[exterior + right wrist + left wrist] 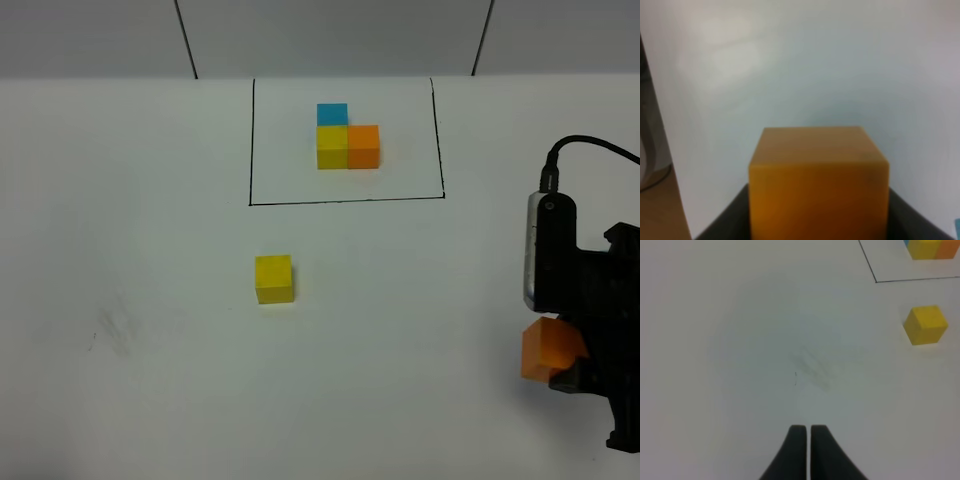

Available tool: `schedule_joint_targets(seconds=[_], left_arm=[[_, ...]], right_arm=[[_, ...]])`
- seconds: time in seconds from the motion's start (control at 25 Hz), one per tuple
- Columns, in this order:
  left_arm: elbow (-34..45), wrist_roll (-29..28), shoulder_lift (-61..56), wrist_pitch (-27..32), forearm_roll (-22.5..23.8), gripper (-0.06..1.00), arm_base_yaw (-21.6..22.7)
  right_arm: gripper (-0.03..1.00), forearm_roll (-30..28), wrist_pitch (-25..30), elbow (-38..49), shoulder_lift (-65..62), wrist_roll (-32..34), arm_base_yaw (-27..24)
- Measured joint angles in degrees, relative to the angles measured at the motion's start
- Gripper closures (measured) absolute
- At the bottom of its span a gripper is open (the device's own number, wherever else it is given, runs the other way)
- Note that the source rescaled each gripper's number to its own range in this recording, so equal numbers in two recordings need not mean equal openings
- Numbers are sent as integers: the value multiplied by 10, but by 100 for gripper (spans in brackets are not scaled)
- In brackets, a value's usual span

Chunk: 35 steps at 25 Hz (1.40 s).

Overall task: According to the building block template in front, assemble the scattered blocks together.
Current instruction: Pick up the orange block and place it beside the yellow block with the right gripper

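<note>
Jaws of the right gripper pinch an orange block at the right edge of the white table. One dark finger presses on each side of the cube. The wrist view shows the same orange block filling the gap between the black fingers, its top face level. It hangs clear of the surface.

Well apart to its left, a yellow block lies alone on the table, just outside the front line of the black frame and near that line's left corner.

Inside the frame, toward the far side of the table, sits the building block template. Its yellow cube touches an orange one on the right and a blue one behind, forming an L.

The left gripper has its fingers pressed together on nothing, above bare table marked by a faint grey smudge. The yellow block and a corner of the frame lie ahead of it.
</note>
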Motion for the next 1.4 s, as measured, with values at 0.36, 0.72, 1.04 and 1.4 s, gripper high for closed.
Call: schedule_joint_targets(seconds=[0.36, 0.72, 1.04, 1.4], left_arm=[[0, 0, 0, 0, 0, 94, 0], [0, 0, 0, 0, 1, 94, 0], [0, 0, 0, 0, 1, 94, 0], [0, 0, 0, 0, 1, 94, 0]], right_arm=[[45, 0, 12, -83, 56, 15, 0], [45, -20, 33, -208, 187, 3, 38], [45, -27, -11, -241, 272, 2, 90], [45, -27, -40, -286, 341, 3, 133]])
